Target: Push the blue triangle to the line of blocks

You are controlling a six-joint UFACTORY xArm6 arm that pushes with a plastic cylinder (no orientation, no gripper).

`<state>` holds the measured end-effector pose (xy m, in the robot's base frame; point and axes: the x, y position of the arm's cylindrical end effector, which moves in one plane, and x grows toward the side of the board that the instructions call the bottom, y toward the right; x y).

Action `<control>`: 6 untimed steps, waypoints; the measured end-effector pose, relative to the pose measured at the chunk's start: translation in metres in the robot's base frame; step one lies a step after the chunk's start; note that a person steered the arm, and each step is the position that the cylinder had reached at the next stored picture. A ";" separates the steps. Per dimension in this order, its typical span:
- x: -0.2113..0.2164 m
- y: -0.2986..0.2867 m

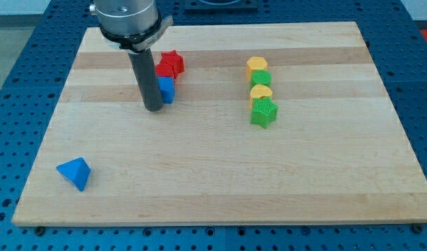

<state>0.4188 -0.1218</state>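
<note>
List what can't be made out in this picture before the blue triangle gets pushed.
- Blue block, camera view: its left part is hidden behind the rod, so its shape is unclear.
- Red block: partly covered by the rod; whether it touches the red star cannot be told.
- My tip: whether it touches that blue block cannot be told.
- Arm above the rod: cut off by the view's top edge.

My arm comes down from the view's top left, its dark rod standing upright, and my tip point(153, 109) rests on the counter point(199, 188).
</note>
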 end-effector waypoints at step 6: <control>0.093 -0.161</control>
<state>0.5122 -0.2831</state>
